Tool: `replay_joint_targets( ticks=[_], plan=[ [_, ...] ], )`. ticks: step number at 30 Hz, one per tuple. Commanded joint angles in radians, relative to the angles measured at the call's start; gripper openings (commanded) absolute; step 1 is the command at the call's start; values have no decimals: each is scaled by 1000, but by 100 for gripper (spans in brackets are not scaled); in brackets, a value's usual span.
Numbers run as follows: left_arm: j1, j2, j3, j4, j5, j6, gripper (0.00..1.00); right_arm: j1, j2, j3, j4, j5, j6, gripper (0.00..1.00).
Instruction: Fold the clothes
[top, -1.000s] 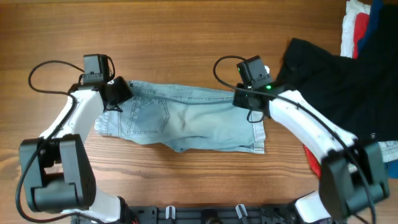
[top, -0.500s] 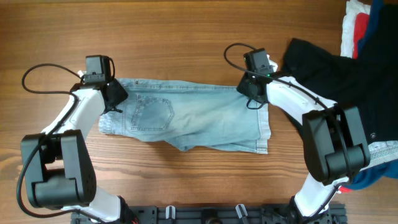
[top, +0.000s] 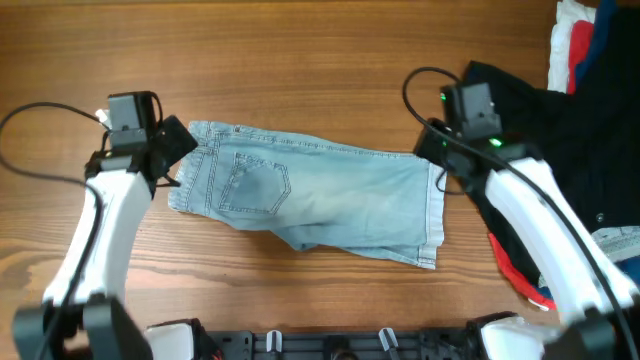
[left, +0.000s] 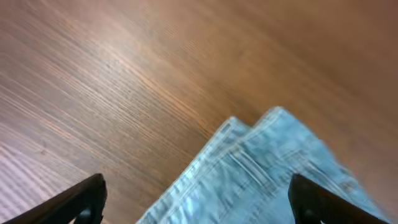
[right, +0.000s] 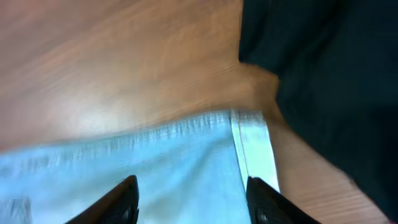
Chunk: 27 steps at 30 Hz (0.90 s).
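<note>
Both arms have just let go of the jeans and drawn outward. The jeans now lie flatter and longer across the counter, leg over leg, with the cuffs near the black garment. The left gripper stands wide apart and empty off the waistband corner. The right gripper, also parted, holds nothing by the cuffed hem. A crosswise fold likely remains.

Knee-length, faded blue denim jeans, laid out flat.
They lie lengthwise across the middle of the surface, waistband toward its left edge and cuffed hems toward its right edge. One stitched back pocket faces up, and the near edge is slightly rumpled.
</note>
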Motion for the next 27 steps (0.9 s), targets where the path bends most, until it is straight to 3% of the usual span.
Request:
replay_joint_targets(
  ticks=[1, 5, 8, 11, 14, 17, 19, 24, 27],
  plan=[
    [2, -14, -5, -34, 90, 114, 95, 0, -28, -1, -87, -76, -34, 57],
    [47, 164, -5, -45, 249, 285, 100, 0, -21, -11, -133, -100, -34, 58],
    [120, 312, -5, -31, 286, 296, 100, 0, -21, -11, -146, -100, -34, 59],
    [150, 417, -5, -14, 462, 343, 98, 0, -21, -11, -144, -100, -32, 59],
    [139, 469, -5, -49, 556, 343, 80, 0, -21, -11, -142, -100, -31, 59],
    [128, 472, -5, -99, 562, 343, 53, 0, -21, -11, -138, -100, -31, 59],
    [128, 472, -5, -113, 564, 342, 51, 0, -21, -11, -138, -100, -31, 60],
    [128, 471, -5, -126, 593, 343, 4, 0, -21, -11, -135, -100, -35, 60],
    [142, 462, 15, -134, 599, 342, 4, 0, -21, -11, -139, -119, -93, 60]
  ],
)
